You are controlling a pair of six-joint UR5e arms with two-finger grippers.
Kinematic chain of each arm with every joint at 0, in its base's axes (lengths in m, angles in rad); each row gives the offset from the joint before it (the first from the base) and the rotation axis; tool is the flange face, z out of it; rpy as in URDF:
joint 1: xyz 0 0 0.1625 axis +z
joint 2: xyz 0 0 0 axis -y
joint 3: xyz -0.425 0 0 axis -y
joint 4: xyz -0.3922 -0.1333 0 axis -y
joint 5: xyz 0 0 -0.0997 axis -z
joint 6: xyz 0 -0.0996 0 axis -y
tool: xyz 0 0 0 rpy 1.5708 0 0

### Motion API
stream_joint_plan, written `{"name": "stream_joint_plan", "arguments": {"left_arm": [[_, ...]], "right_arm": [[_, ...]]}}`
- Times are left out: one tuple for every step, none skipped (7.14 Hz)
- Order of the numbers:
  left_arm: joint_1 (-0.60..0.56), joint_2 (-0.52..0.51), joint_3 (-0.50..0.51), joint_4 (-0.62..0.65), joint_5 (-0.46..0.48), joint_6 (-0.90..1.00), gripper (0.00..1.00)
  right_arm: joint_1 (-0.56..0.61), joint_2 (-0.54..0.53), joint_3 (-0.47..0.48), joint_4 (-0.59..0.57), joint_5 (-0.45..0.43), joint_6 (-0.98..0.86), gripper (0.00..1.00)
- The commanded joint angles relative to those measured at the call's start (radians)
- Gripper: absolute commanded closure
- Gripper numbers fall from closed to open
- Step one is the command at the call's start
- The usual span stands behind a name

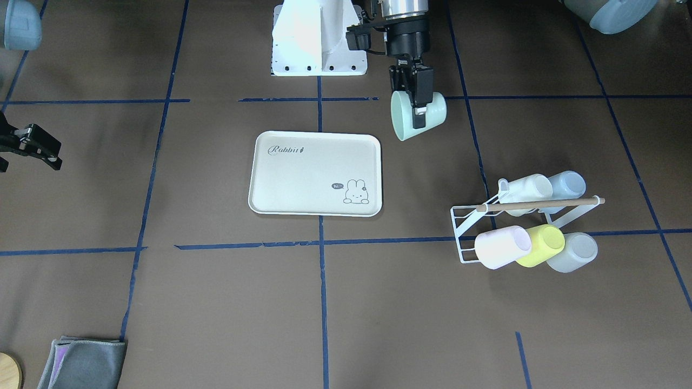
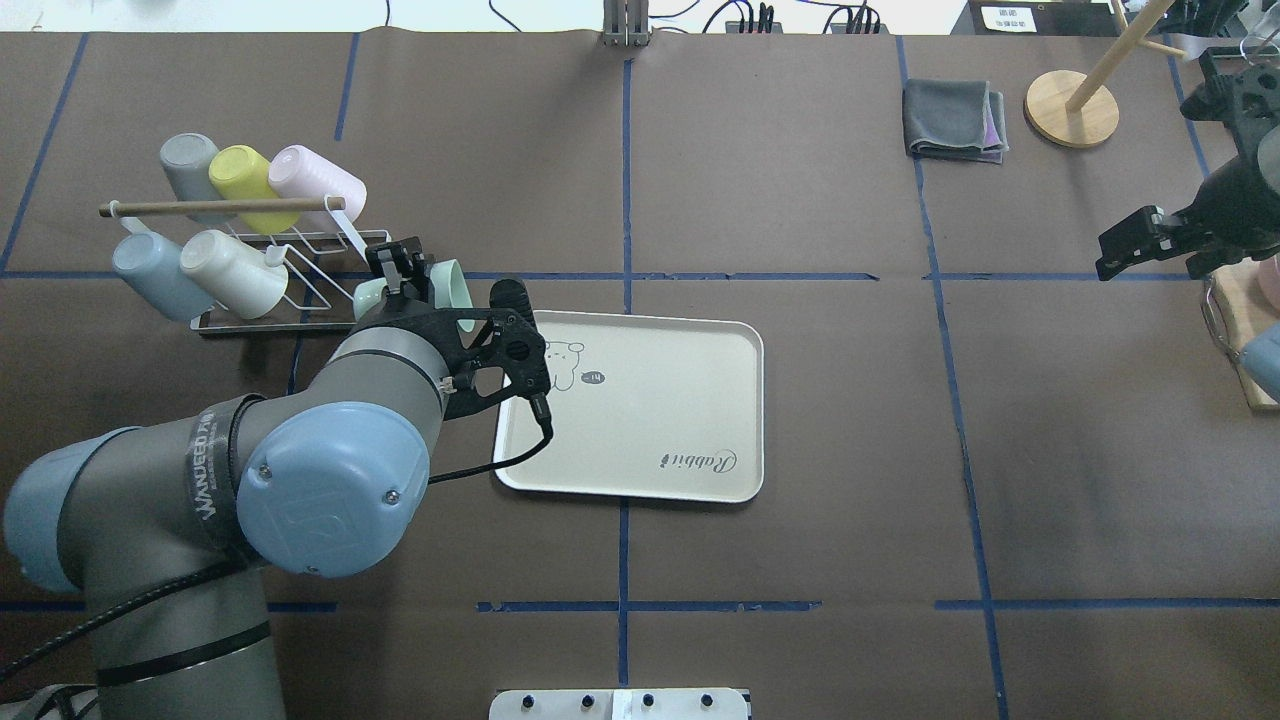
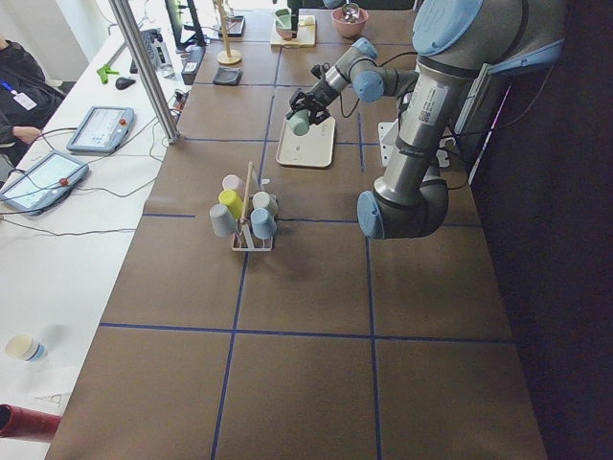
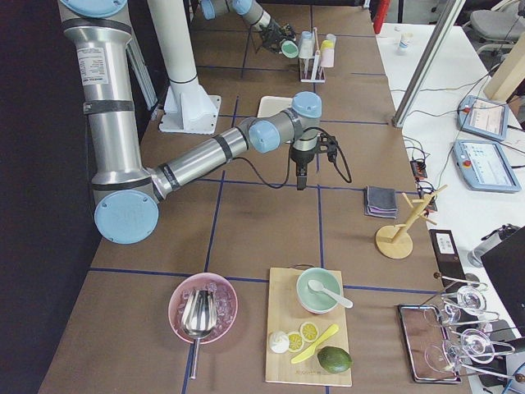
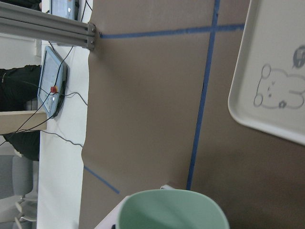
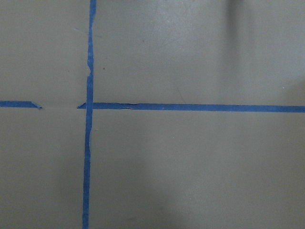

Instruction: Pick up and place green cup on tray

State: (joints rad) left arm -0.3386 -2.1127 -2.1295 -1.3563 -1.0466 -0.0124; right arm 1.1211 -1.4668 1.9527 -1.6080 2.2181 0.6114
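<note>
My left gripper (image 1: 417, 111) is shut on the pale mint-green cup (image 1: 427, 114) and holds it tilted on its side in the air, just beyond the tray's corner on the rack side. In the overhead view the cup (image 2: 455, 284) shows past the gripper (image 2: 405, 280). Its rim (image 5: 171, 210) fills the bottom of the left wrist view. The cream tray (image 1: 315, 174) with "Rabbit" script and a bunny lies flat at the table's middle (image 2: 640, 410), and its corner shows in the left wrist view (image 5: 274, 95). My right gripper (image 1: 51, 154) hovers far off, with nothing in it, and its jaws stand wide open.
A white wire rack (image 1: 470, 227) holds several pastel cups, among them a yellow one (image 1: 540, 246) and a light blue one (image 1: 567, 185). A folded grey cloth (image 2: 953, 120) and a wooden stand (image 2: 1072, 108) sit at the far right. The right wrist view shows only brown table and blue tape (image 6: 88, 143).
</note>
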Motion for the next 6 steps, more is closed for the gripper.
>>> {"name": "stream_joint_plan", "arguments": {"left_arm": [[0.012, 0.0, 0.121, -0.387, -0.012, -0.099, 0.54], [0.026, 0.0, 0.185, -0.578, -0.012, -0.119, 0.54], [0.03, 0.002, 0.25, -0.721, -0.012, -0.199, 0.55], [0.035, 0.003, 0.285, -0.842, -0.013, -0.293, 0.57], [0.036, 0.002, 0.316, -0.915, -0.013, -0.314, 0.57], [0.036, 0.002, 0.332, -0.982, -0.015, -0.361, 0.57]], "right_arm": [[0.0, 0.0, -0.002, -0.001, 0.0, 0.001, 0.0], [0.0, 0.0, 0.0, -0.001, -0.002, 0.001, 0.0], [0.002, 0.0, -0.002, -0.001, -0.002, 0.001, 0.0], [0.003, 0.0, -0.002, -0.001, 0.0, -0.001, 0.0], [0.006, 0.0, -0.002, -0.001, 0.0, -0.001, 0.0], [0.006, 0.0, -0.002, -0.001, 0.0, 0.001, 0.0]]}}
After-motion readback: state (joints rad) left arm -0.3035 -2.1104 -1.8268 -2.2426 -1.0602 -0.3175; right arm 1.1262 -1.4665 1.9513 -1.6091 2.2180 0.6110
